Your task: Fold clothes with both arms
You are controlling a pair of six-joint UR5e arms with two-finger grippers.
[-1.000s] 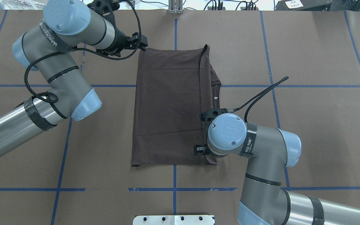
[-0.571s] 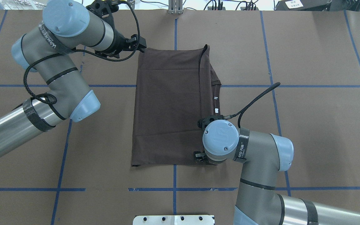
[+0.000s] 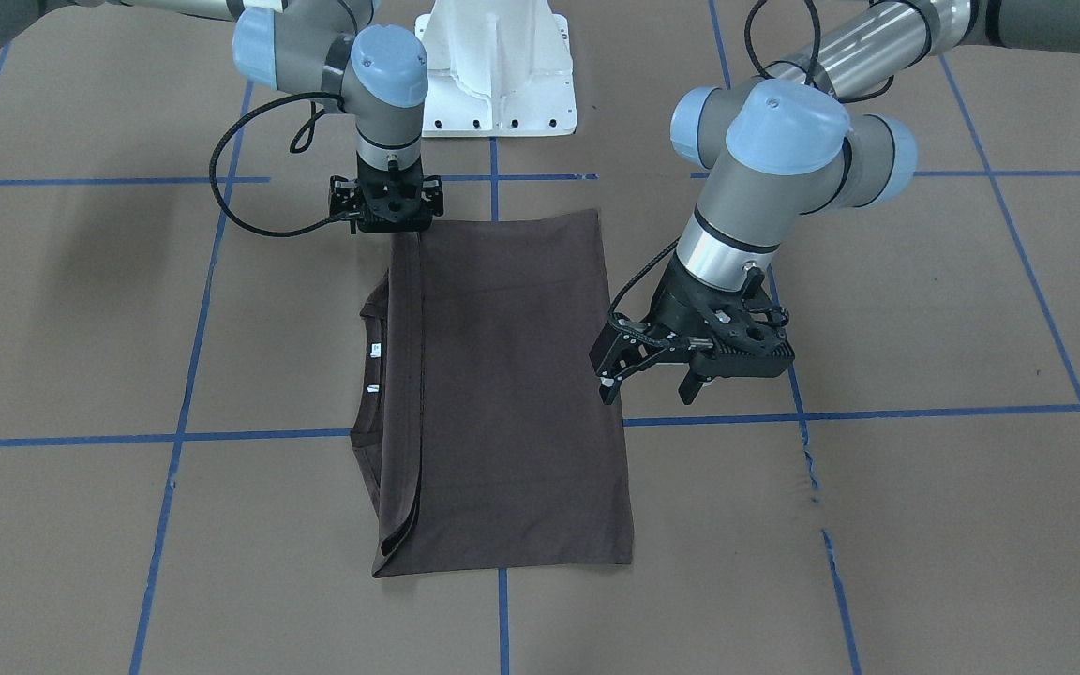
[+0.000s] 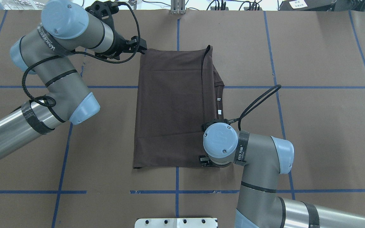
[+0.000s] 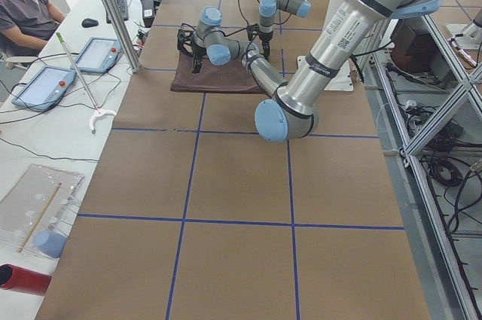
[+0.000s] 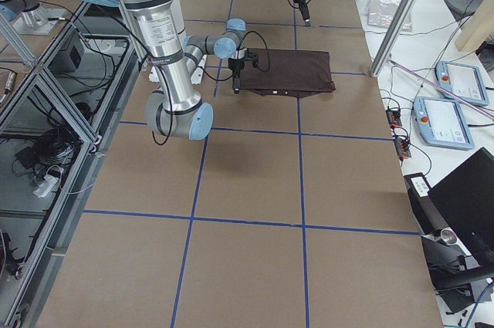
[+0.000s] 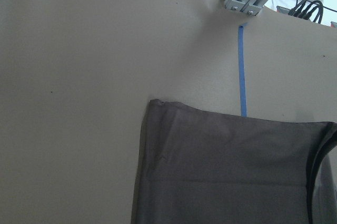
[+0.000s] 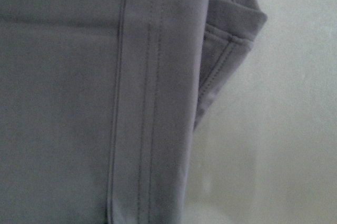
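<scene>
Brown-paper worktop (image 3: 924,544) with blue tape grid (image 3: 877,413). Over it, grey left arm (image 3: 765,187) reaching toward the far-left side, right arm (image 3: 388,70) pointing straight down at the near-right corner. Mid-worktop, dark T-shirt (image 3: 512,394) lying flat, already narrowed to a long rectangle, one layer lapped over along the robot's right side. Step in hand, by the look of it: between folds, long sides done, crosswise fold likely next. Calls for both grippers pinching the corners of one end and carrying them across together; risk of a skewed edge from uneven lift. Beside the shirt's left edge, left gripper (image 3: 650,394) raised, fingers (image 3: 607,380) spread wide, holding nothing. At the near-right corner, right gripper (image 3: 388,216) low on the cloth, fingers parted, not pinching. Left gap plain only from the front; overhead, just a dark cluster. Left wrist view: shirt's far-left corner (image 7: 152,101), no fingers in frame. Right wrist view: close stitched hem lines (image 8: 145,103). Two small white tags (image 3: 374,349) visible only in the exterior views.
</scene>
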